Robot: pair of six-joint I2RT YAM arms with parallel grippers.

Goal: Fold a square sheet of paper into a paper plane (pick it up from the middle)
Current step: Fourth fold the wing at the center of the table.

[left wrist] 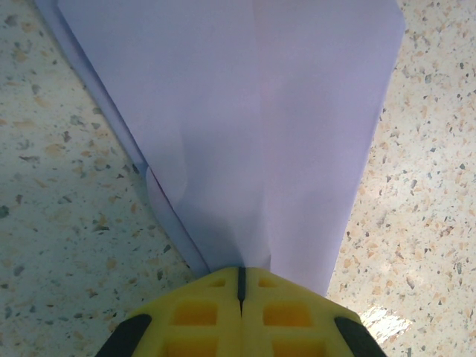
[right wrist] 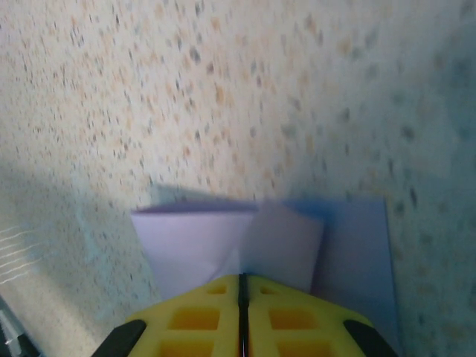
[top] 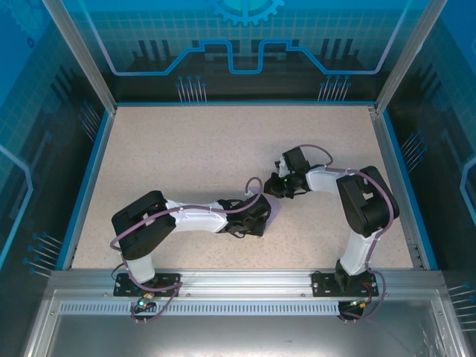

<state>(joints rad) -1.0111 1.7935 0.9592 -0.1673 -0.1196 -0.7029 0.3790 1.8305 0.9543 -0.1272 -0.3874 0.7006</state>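
Two robot arms meet near the middle of a speckled bench [top: 186, 149] inside a blue-walled enclosure [top: 44, 111], a partly folded sheet of lilac paper [top: 276, 205] lying flat between their ends; the left arm [top: 186, 219] reaches in from the near left, the right arm [top: 364, 201] bends in from the right, and both are bolted to a metal rail [top: 238, 281] along the near edge.

From the left wrist, the lilac paper [left wrist: 253, 126] spreads wide at its far end and tapers to a narrow end at the yellow fingertips [left wrist: 212, 297]; a layered folded edge runs down its left side and a faint crease runs along its length; the left jaws are closed tight, their halves meeting in a thin dark seam right at that narrow end, though whether they pinch the paper or only press on it cannot be told.

From the right wrist, somewhat blurred, the lilac paper [right wrist: 201, 245] shows overlapping folded flaps on the bench [right wrist: 223, 89], with a flat panel to the right; the right jaws are likewise closed, yellow fingertips [right wrist: 208, 312] together at the paper's near edge, and a grip on the paper cannot be confirmed.
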